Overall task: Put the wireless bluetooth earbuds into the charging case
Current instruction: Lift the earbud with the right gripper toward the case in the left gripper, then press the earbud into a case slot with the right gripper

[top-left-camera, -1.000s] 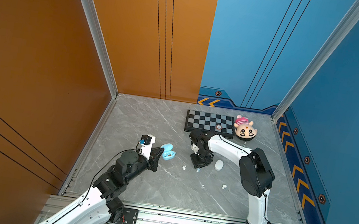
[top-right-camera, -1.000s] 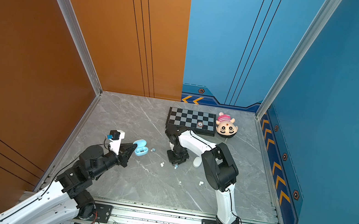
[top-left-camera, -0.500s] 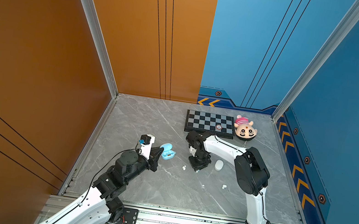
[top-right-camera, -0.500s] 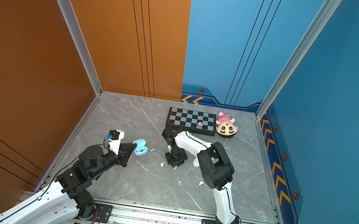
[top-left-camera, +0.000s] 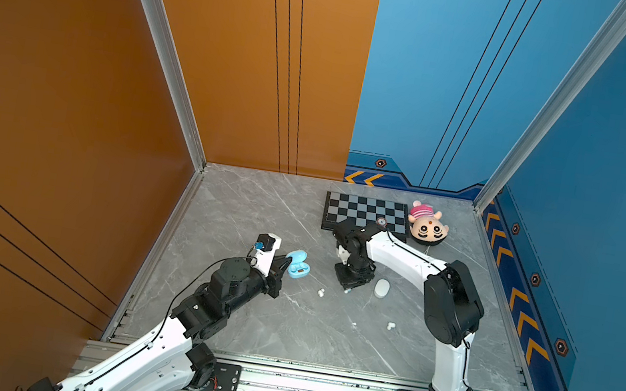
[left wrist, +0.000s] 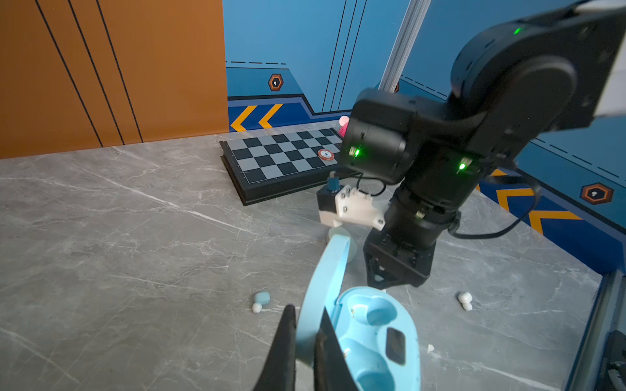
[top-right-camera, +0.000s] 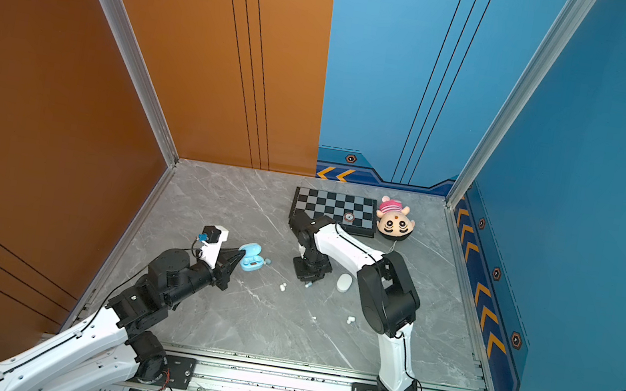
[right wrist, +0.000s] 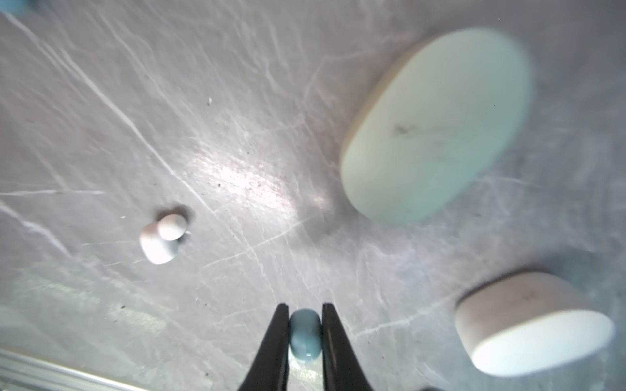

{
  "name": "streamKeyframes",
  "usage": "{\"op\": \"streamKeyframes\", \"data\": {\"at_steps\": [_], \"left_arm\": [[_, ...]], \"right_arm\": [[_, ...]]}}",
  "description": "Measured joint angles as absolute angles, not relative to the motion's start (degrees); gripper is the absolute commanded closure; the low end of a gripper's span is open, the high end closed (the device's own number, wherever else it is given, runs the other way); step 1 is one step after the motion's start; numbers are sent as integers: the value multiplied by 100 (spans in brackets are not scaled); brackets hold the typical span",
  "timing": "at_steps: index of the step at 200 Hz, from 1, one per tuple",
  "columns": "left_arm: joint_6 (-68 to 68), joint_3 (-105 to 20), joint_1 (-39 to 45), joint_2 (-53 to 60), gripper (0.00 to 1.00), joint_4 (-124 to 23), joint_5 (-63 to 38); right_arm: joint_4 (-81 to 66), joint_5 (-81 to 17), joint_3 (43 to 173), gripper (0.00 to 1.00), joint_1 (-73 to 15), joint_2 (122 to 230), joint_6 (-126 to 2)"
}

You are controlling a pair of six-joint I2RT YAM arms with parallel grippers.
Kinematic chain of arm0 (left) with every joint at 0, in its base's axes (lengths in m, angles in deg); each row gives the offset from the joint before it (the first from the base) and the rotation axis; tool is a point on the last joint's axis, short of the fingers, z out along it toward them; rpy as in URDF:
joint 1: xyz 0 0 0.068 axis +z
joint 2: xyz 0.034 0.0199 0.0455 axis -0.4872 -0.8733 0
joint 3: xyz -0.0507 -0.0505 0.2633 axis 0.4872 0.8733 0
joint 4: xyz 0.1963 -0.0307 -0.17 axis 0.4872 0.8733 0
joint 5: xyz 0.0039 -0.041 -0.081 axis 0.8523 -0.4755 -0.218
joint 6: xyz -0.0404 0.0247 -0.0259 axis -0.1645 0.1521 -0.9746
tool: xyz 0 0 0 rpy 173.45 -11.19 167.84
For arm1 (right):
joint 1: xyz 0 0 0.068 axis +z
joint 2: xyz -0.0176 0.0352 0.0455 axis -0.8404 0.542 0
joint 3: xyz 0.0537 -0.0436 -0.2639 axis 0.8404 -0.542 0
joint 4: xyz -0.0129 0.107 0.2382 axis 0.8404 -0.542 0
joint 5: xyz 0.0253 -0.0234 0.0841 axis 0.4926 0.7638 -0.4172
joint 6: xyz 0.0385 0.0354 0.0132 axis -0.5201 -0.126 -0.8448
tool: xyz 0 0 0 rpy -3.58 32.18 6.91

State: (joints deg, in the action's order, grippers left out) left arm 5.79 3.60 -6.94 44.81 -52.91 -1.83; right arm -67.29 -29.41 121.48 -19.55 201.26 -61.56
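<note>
Left wrist view shows chip on chessboard, print unreadable.

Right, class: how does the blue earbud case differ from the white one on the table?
The blue case is open, lid raised; the white case is shut. The blue case is clamped by its lid in the left gripper; the white case lies free on the table. Both are rounded ovals.
</note>
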Motion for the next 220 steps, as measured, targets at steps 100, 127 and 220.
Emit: {"op": "streamKeyframes", "data": {"at_steps": [100, 127, 220], "left_arm": [[1198, 413, -740, 3028, 100, -7166, -651], [1198, 421, -742, 2986, 100, -7370, -747], [1195, 426, -766, 2989, 100, -7542, -932]], "right_arm": [[-6677, -4240, 12834, 82, -1920, 18715, -6698], [-6637, -4438, 12832, 82, -1730, 18715, -6728], [-6397, -4613, 12981, 82, -1722, 18765, -6932]]}}
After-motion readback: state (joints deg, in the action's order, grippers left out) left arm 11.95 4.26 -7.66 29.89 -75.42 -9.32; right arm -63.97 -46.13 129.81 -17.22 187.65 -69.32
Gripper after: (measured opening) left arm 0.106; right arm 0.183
